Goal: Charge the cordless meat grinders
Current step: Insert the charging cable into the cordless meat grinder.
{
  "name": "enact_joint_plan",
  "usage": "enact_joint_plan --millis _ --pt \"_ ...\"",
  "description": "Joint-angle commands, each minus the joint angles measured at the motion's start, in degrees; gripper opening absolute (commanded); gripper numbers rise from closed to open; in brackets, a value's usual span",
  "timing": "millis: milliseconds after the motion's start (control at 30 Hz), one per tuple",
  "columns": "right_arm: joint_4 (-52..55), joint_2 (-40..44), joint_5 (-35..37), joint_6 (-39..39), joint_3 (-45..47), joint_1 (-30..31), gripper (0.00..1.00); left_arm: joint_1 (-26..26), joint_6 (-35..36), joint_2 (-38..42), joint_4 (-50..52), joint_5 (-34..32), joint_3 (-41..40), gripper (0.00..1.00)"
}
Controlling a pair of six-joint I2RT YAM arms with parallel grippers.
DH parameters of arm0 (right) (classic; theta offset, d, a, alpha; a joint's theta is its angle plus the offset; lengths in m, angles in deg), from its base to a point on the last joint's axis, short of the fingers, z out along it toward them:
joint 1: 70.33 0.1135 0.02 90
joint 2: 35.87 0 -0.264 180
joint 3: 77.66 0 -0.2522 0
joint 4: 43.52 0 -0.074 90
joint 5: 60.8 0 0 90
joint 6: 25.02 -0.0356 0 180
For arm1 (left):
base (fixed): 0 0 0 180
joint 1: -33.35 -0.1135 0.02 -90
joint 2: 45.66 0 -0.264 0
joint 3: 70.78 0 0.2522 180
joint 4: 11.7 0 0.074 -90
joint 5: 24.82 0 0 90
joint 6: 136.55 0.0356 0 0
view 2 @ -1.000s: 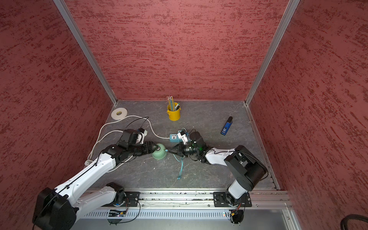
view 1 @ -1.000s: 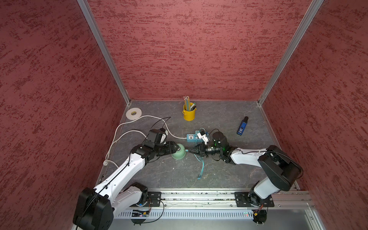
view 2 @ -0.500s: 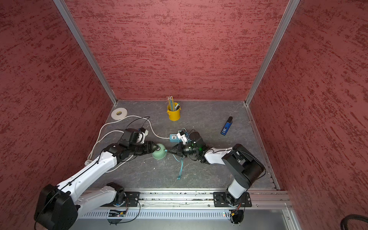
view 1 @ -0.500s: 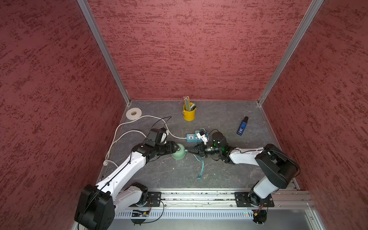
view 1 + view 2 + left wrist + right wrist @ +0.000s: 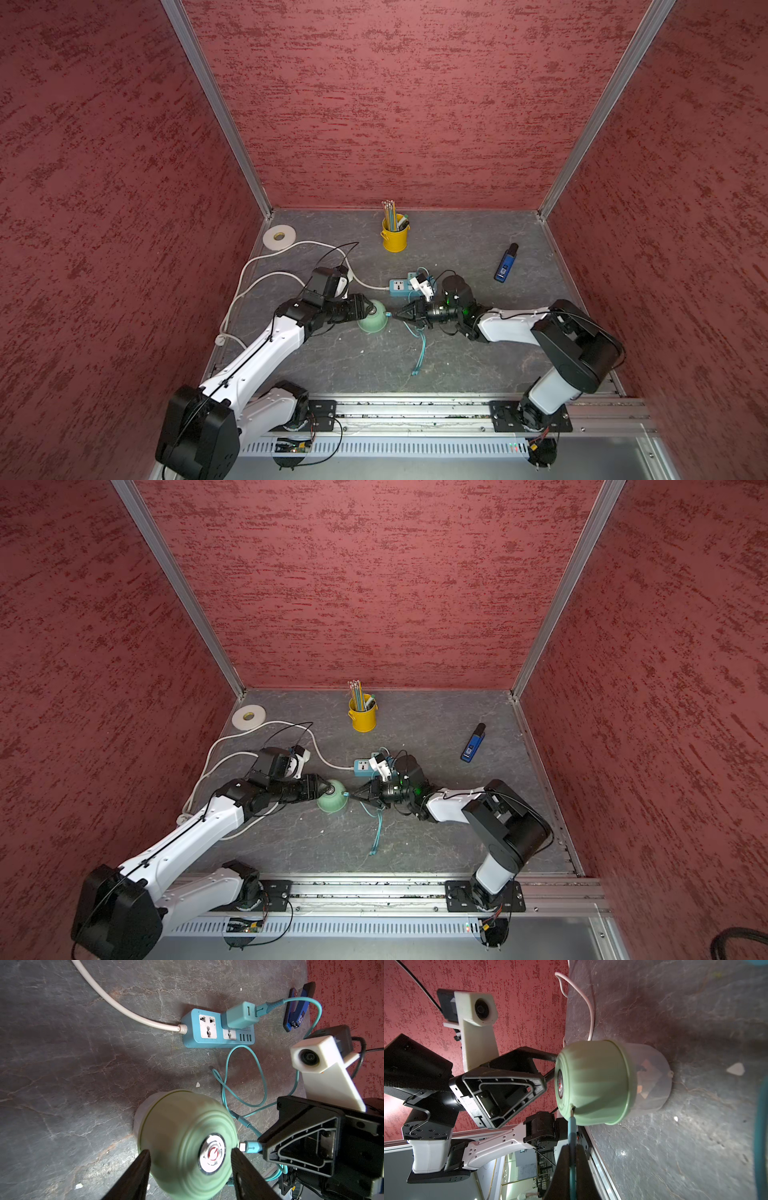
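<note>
The cordless meat grinder [image 5: 372, 320] [image 5: 332, 796] is a pale mint-green dome on a clear bowl, standing on the grey floor mid-table. In the left wrist view its silver button [image 5: 212, 1154] faces the camera. My left gripper [image 5: 189, 1151] [image 5: 368, 309] reaches from the left, and its two fingers press the dome's opposite sides. My right gripper [image 5: 572, 1147] [image 5: 395, 316] is shut on the teal cable's plug [image 5: 572, 1126]. The plug's metal tip touches the side of the dome [image 5: 593, 1082].
The teal cable [image 5: 419, 353] loops on the floor and runs to a teal cube adapter [image 5: 239, 1015] in the blue power strip [image 5: 401, 286]. Its white cord [image 5: 257, 266] curves left. A yellow pencil cup [image 5: 394, 237], a tape roll [image 5: 279, 236] and a blue device [image 5: 505, 266] lie farther back.
My left gripper's fingers have closed in onto the dome. The right gripper holds the plug at the dome's side, hardly moved.
</note>
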Motion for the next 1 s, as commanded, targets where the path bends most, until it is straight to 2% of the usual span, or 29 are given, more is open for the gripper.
enact_joint_plan --millis 0,967 --pt "-1.21 -0.72 0.37 0.2 -1.91 0.27 0.0 -0.44 1.62 -0.5 -0.46 -0.02 1.71 0.63" --pt "-0.13 -0.07 -0.59 3.25 -1.0 -0.26 0.0 -0.62 8.08 -4.81 2.21 -1.96 5.18 0.65"
